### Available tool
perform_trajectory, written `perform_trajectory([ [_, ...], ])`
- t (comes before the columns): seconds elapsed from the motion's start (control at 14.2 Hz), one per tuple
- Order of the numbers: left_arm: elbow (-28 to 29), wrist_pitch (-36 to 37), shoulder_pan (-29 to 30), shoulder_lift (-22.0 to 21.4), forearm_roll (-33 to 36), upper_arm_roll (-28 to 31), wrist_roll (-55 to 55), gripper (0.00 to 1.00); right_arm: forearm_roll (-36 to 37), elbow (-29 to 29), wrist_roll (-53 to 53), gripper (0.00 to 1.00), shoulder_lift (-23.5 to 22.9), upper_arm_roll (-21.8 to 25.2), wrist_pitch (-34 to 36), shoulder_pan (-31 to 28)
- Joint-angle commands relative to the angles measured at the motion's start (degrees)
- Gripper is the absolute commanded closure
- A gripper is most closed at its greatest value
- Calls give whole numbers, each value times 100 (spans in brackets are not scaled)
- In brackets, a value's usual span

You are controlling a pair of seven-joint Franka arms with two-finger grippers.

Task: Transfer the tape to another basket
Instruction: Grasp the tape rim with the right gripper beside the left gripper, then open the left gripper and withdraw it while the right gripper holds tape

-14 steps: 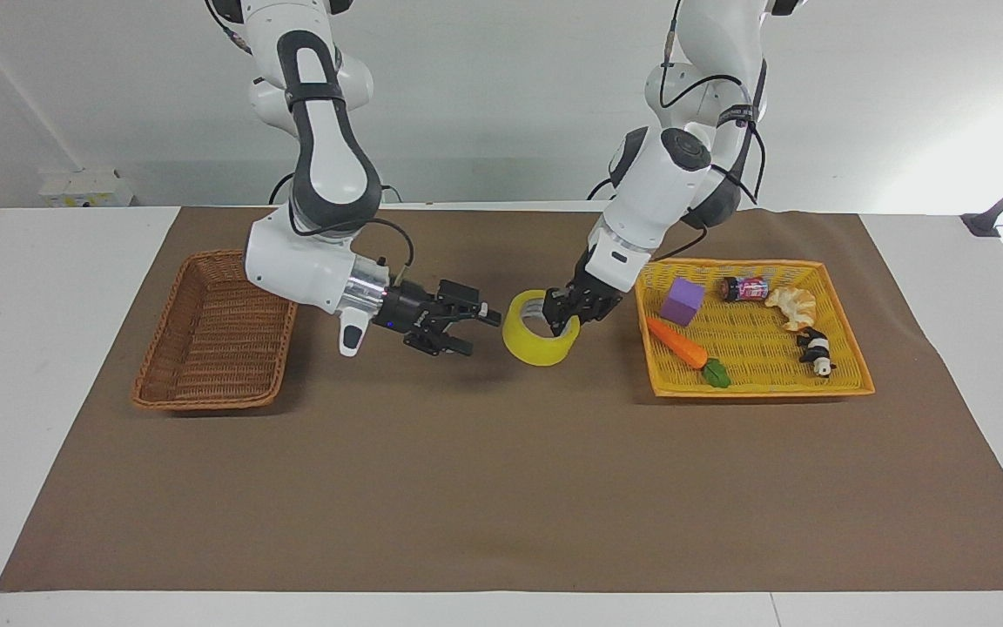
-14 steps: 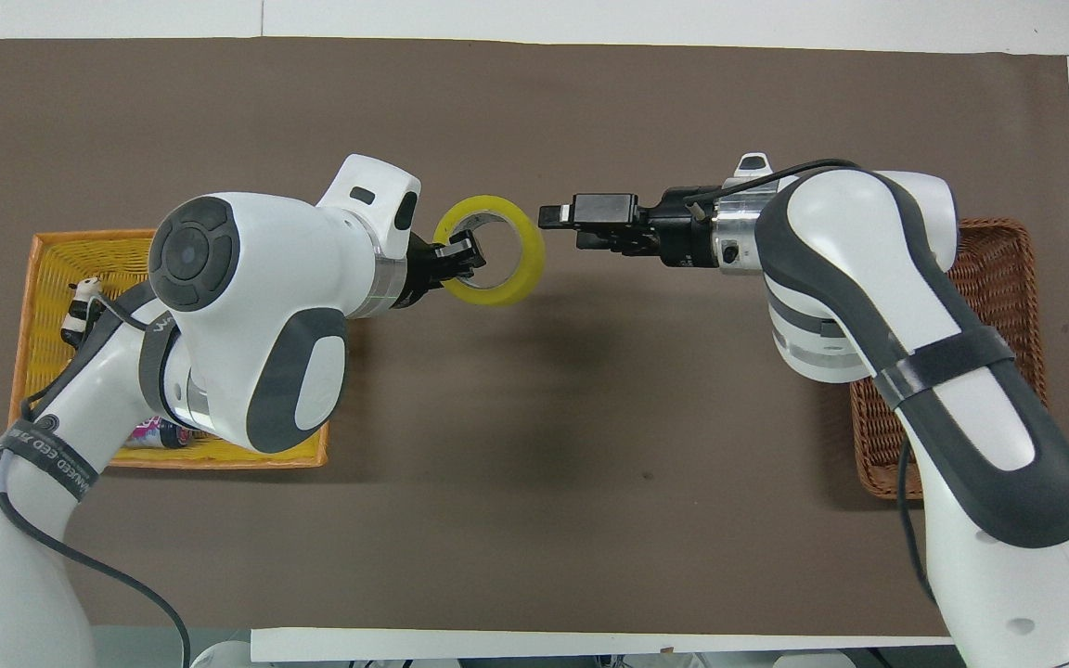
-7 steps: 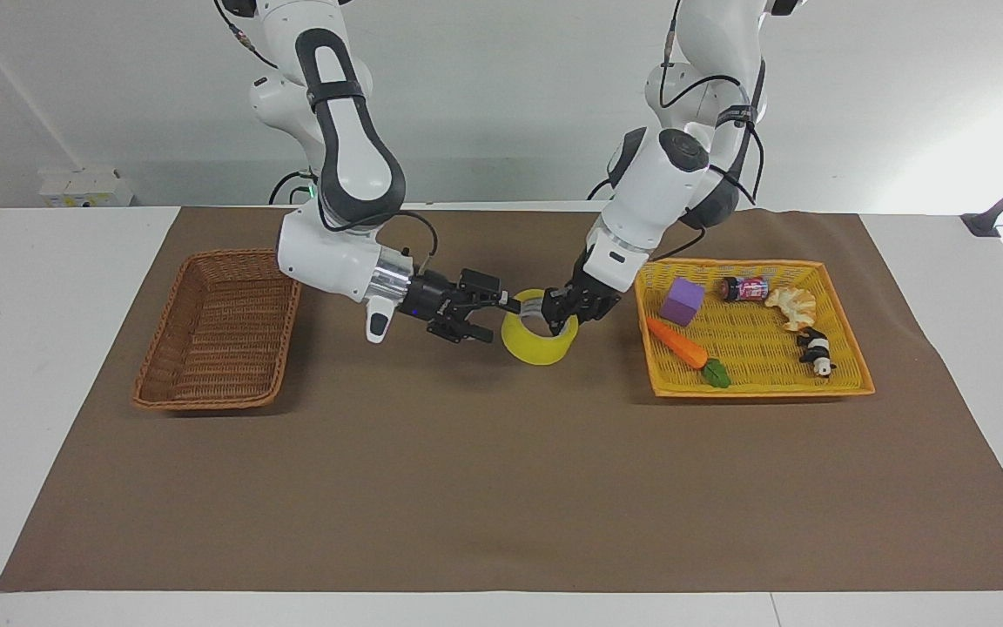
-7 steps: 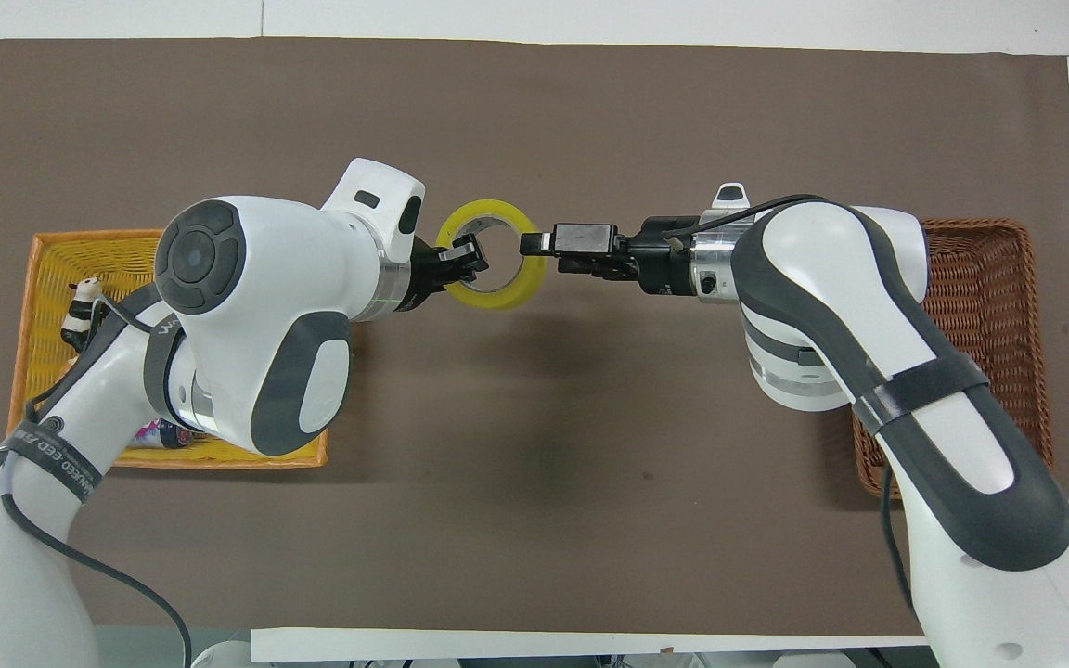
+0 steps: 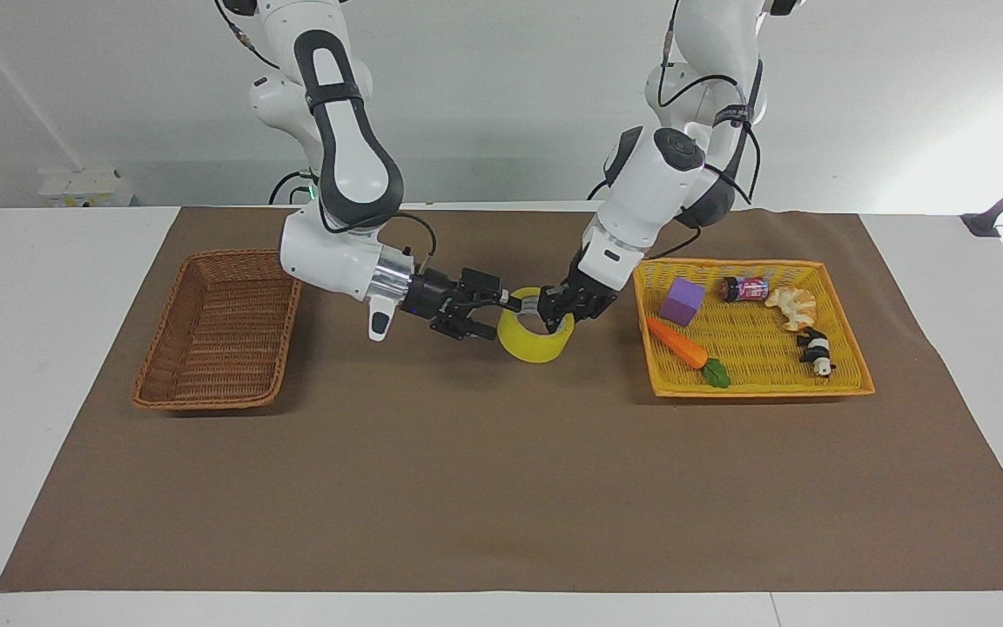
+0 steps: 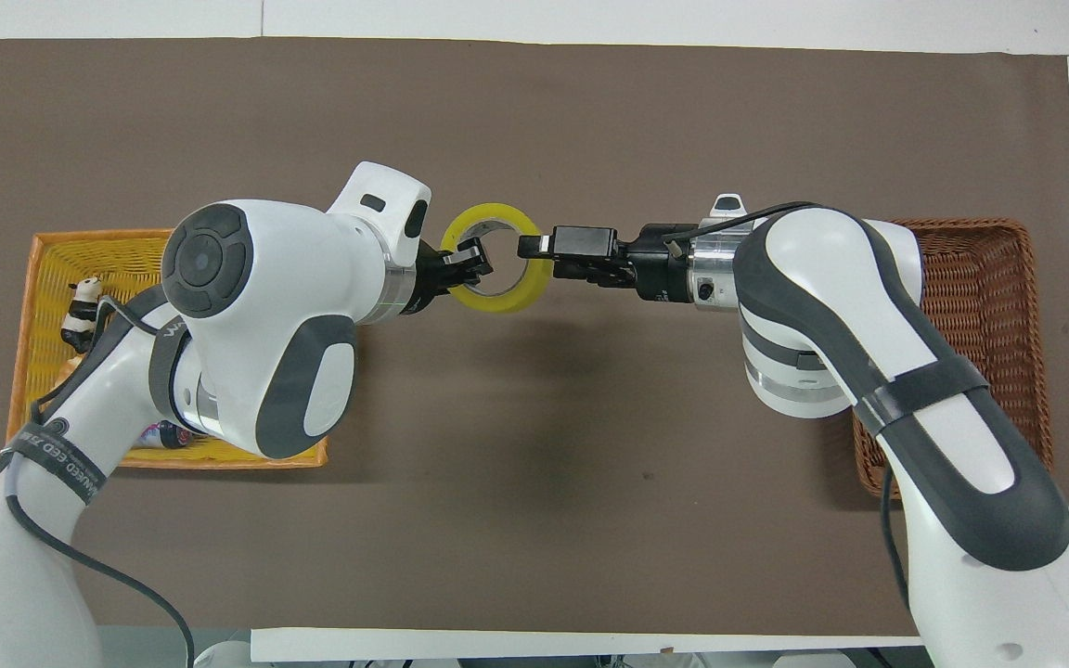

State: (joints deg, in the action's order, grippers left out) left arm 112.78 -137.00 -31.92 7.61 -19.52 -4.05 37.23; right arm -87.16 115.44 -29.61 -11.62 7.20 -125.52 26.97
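Observation:
The yellow tape (image 5: 535, 347) hangs in the air over the brown mat between the two baskets; it also shows in the overhead view (image 6: 497, 300). My left gripper (image 5: 555, 314) is shut on the tape's rim, with one finger inside the core (image 6: 471, 264). My right gripper (image 5: 491, 316) lies level and open, its fingers straddling the tape's rim at the end toward the brown basket (image 6: 535, 254). The dark-brown wicker basket (image 5: 205, 402) stands at the right arm's end of the table (image 6: 985, 269) with nothing in it.
The yellow woven basket (image 5: 754, 392) stands at the left arm's end (image 6: 108, 250). It holds a purple cube (image 5: 683, 300), a carrot (image 5: 678, 341), a small can (image 5: 745, 288), a pastry (image 5: 793, 306) and a toy panda (image 5: 816, 351).
My right gripper has moved a little closer to the tape, and its fingers now reach the rim. My left gripper has carried the tape slightly toward it.

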Motion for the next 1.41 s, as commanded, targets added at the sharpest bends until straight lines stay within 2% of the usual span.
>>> perform_trajectory([
  [0.0, 60, -46, -95, -102, -70, 88, -32, 99, -222, 181, -107, 7, 187, -9, -69, 19],
  [0.21, 69, -38, -95, -102, -70, 88, -23, 99, -222, 181, -28, 9, 187, -9, -69, 28],
  [0.49, 69, -38, -95, -102, -70, 88, -23, 99, -222, 181, 16, 20, 187, -9, -95, 45],
  [0.77, 69, -38, -95, -111, -70, 88, -23, 99, -222, 181, 16, 25, 187, -9, -104, 54],
  [0.92, 78, -29, -95, -111, -70, 88, -23, 99, -222, 181, 16, 41, 187, -9, -95, 54],
  [1.13, 78, -29, -95, -111, -70, 88, -23, 99, -222, 181, 8, 97, 187, 0, -104, 54],
  [1.34, 78, -20, -95, -111, -70, 88, -14, 99, -205, 181, -19, 100, 196, 0, -104, 54],
])
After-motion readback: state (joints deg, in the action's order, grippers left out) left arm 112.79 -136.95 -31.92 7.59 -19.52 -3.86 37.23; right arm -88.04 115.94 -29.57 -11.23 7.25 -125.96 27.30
